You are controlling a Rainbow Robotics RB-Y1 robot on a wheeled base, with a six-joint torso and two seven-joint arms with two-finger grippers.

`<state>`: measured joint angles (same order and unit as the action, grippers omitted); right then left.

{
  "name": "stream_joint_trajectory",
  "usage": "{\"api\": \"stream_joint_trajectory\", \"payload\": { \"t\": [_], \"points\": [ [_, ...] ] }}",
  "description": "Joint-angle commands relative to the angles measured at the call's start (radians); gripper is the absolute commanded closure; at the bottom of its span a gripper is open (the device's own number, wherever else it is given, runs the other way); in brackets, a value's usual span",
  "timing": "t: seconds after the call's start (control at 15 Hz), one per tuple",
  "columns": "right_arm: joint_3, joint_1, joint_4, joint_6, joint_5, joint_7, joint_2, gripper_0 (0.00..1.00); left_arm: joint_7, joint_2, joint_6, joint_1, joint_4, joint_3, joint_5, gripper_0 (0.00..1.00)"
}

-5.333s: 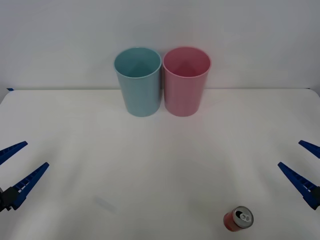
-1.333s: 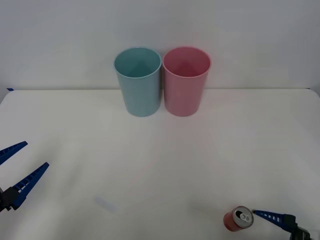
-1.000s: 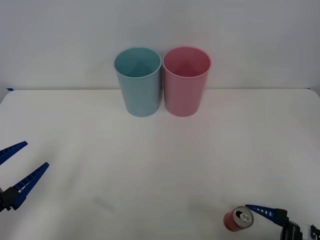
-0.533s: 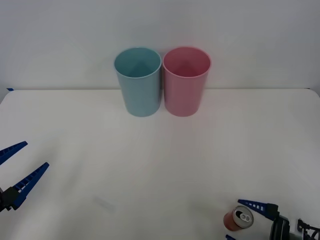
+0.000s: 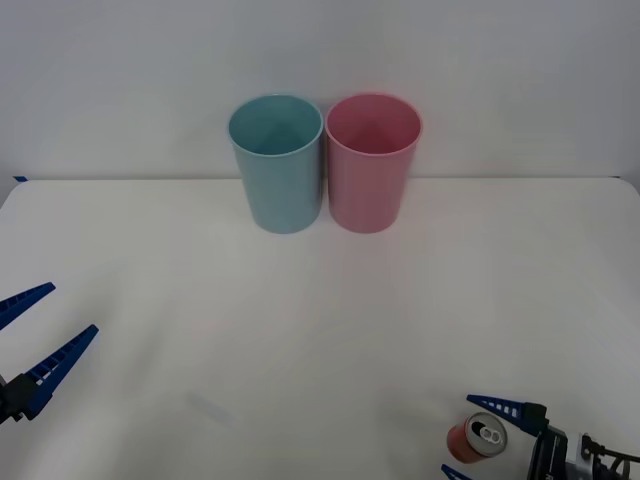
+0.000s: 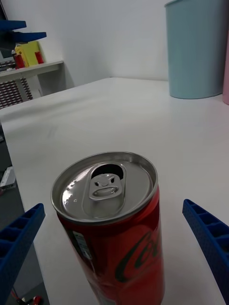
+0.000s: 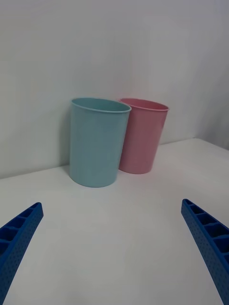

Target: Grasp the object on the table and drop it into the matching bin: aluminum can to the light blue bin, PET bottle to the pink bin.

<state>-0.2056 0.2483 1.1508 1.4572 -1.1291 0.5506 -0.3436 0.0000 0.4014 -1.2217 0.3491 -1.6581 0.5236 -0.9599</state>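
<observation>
A small red aluminum can (image 5: 476, 438) with a silver lid stands upright near the front right of the white table (image 5: 300, 320). My right gripper (image 5: 457, 433) is open, one blue finger on each side of the can and apart from it. In the right wrist view the can (image 6: 112, 219) stands close between the open fingers (image 6: 207, 238). The light blue bin (image 5: 277, 162) and the pink bin (image 5: 372, 160) stand side by side at the back middle. My left gripper (image 5: 72, 308) hangs open at the left edge, facing both bins (image 7: 98, 140).
The wall rises right behind the bins. In the right wrist view the table's edge (image 6: 19, 157) falls away beside the can, with shelves (image 6: 24, 76) beyond it. Bare tabletop lies between the can and the bins.
My right gripper has come in from the right edge and slid its fingers around the can. The can, bins and left arm have not moved.
</observation>
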Motion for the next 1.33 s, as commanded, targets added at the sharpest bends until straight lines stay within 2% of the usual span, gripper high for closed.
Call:
{"api": "stream_joint_trajectory", "payload": {
  "t": [0.07,0.13,0.2,0.27,0.33,1.33],
  "points": [
    [0.0,0.002,0.0,0.0,0.0,0.005,0.0,0.0,0.0,0.0,0.0,0.0,0.0,0.0,0.0,0.0],
    [0.0,0.003,0.001,0.0,0.0,0.005,0.0,0.29,0.0,0.0,0.0,0.0,0.0,0.0,0.0,0.0],
    [0.0,0.003,0.0,0.0,0.0,0.008,0.0,0.76,0.0,0.0,0.0,0.0,0.0,0.0,0.0,0.0],
    [0.0,0.003,0.001,-0.001,0.0,0.011,0.0,0.93,0.0,0.0,0.0,0.0,0.0,0.0,0.0,0.0],
    [0.0,0.003,0.001,-0.001,0.0,0.011,0.0,1.0,0.0,0.0,0.0,0.0,0.0,0.0,0.0,0.0],
    [-0.005,-0.004,0.03,-0.001,0.02,-0.005,-0.003,1.0,0.0,0.0,0.0,0.0,0.0,0.0,0.0,0.0]
  ]
}}
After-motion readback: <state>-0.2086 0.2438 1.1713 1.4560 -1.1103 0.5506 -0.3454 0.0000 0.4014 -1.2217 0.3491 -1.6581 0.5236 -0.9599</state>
